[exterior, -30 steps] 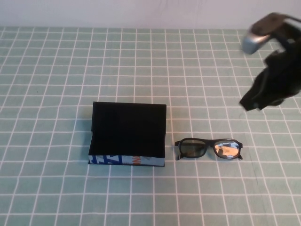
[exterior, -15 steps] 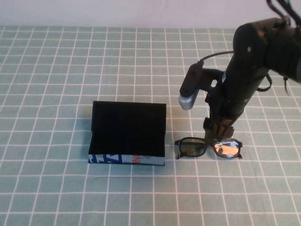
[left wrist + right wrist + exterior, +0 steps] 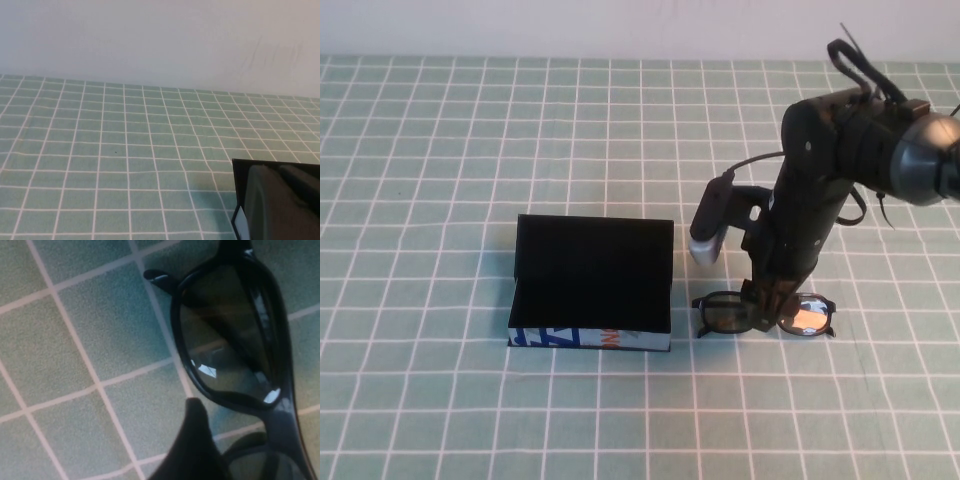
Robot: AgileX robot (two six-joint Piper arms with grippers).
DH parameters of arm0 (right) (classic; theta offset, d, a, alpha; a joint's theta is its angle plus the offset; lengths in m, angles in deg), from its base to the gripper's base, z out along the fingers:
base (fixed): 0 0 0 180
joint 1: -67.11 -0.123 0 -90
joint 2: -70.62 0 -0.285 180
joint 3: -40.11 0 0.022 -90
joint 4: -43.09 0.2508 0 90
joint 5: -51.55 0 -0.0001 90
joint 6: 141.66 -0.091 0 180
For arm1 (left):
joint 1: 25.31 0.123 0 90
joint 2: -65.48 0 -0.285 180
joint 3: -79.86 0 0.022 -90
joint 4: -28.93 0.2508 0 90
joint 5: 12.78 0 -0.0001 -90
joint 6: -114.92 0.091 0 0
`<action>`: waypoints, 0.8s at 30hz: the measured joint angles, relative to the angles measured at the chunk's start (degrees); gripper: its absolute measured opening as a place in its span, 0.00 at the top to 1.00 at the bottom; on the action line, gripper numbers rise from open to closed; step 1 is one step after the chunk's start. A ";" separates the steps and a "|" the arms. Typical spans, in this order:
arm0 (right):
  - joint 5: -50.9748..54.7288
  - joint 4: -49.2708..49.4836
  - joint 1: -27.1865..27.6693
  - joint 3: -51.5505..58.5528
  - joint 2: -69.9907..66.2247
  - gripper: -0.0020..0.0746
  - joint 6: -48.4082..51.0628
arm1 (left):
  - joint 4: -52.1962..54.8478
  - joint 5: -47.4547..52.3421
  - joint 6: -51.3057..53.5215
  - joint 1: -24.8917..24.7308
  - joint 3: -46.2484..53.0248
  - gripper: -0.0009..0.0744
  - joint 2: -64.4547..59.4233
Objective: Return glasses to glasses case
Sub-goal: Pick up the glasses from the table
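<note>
High view: right gripper (image 3: 767, 300), lowered since half a second ago, sits at the bridge of the glasses (image 3: 763, 315); finger spread cannot be told. The glasses lie on the checked cloth (image 3: 420, 150), beside the open glasses case (image 3: 592, 290). Step: grasp. Next: clamp, lift, carry to the case. Left gripper out of sight.

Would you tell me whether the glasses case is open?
Open: the glasses case has its lid raised; glasses lie outside, under the right gripper.

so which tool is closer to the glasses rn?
Right. The right tool is down at the bridge of the glasses. The left tool is out of the high view; its wrist camera shows mostly bare cloth and wall, with just a corner of the glasses case.
</note>
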 joint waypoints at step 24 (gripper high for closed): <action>5.55 4.20 1.90 -2.24 -1.08 0.96 0.00 | 0.00 2.10 0.00 0.00 0.00 0.99 0.00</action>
